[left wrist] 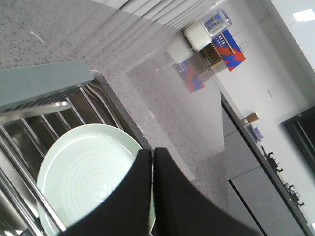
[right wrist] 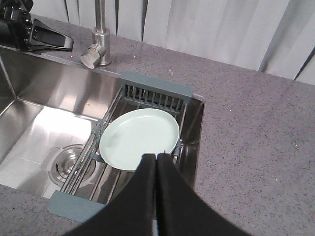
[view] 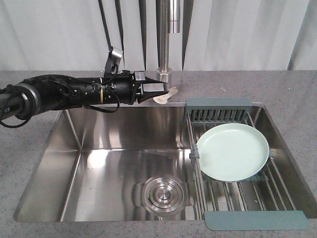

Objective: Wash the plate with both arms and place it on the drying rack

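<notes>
Nearest the camera, the rack [view: 237, 163] is spanning the right end of the sink [view: 99, 163], and the plate [view: 233, 151] is lying in it face up, leaning a little across the rods. So it's looking like the plate is already where it's meant to end up, or it's just parked there before any washing; I can't say which.

In the right wrist view the right hand [right wrist: 156, 162] is hanging over the plate's near edge with its fingers pressed together and nothing in them. The left hand [view: 157, 92] is reaching in from the left, up by the tap [view: 167, 39], and in its own wrist view its fingers are also looking closed and empty.

If the plate is going to be lifted, I'd be opening one hand wide first, coming down on the raised rim where it sits clear of the rods, and gripping the edge rather than the slick middle. The other hand should be steadying the far edge so nothing slides into the basin.

The surface [view: 59, 79] is grey speckled stone running all round the sink. Further back, pale curtains [view: 237, 29] are hanging behind the tap, and the left wrist view is catching a white wall and dark cabinets.
</notes>
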Motion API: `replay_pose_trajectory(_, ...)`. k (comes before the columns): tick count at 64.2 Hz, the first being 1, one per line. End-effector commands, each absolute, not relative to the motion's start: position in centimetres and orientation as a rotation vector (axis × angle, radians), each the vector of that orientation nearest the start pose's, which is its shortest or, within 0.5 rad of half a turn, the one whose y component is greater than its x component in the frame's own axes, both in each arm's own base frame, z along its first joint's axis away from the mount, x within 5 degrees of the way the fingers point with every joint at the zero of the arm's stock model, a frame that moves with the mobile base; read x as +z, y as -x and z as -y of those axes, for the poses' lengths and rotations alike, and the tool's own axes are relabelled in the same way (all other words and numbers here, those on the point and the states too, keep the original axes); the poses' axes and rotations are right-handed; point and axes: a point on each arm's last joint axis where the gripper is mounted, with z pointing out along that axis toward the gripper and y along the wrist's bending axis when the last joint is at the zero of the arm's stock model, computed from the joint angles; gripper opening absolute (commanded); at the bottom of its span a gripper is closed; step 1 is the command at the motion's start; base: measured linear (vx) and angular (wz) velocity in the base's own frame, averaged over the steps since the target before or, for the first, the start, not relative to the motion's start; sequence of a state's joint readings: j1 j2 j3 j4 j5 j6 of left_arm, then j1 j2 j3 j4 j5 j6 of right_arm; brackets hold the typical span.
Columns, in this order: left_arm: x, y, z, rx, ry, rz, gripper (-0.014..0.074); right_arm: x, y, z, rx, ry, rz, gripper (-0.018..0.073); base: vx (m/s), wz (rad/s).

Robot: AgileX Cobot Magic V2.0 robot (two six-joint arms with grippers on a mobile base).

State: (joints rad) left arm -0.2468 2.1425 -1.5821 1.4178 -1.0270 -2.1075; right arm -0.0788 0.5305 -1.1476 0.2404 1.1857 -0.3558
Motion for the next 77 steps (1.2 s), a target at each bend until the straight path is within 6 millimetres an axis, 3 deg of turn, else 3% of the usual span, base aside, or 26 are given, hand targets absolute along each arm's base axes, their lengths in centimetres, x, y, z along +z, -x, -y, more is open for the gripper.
replay_pose_trajectory(1, 27.0, -43.3, 19.1, -1.67, -0.234, -1.871, -0.0006, 44.8, -3.7, -1.7, -0.007, 0.313, -1.933, -0.0006, 0.0, 0.0)
replay_pose_trajectory(21, 27.4, -44.0, 21.2, -1.685, -0.303, -1.833, -0.0006, 44.7, -3.7, -1.7, -0.007, 0.314, -1.934, -0.0006, 0.0, 0.0)
replay_pose_trajectory(33, 25.9, -44.2, 22.0, -1.68, -0.29, -1.872, -0.0006, 44.8, -3.7, -1.7, -0.008, 0.313, -1.933, -0.0006, 0.0, 0.0)
replay_pose_trajectory(50, 23.6, -45.5, 22.0, -1.673, -0.155, -1.893, -0.0006, 44.8, -3.7, -1.7, -0.007, 0.312, -1.931, -0.0006, 0.0, 0.0)
replay_pose_trajectory(77, 23.2, -46.2, 21.8, -1.609, -0.071, -1.908, -0.0006, 44.8, -3.7, -1.7, -0.008, 0.312, -1.93, -0.0006, 0.0, 0.0)
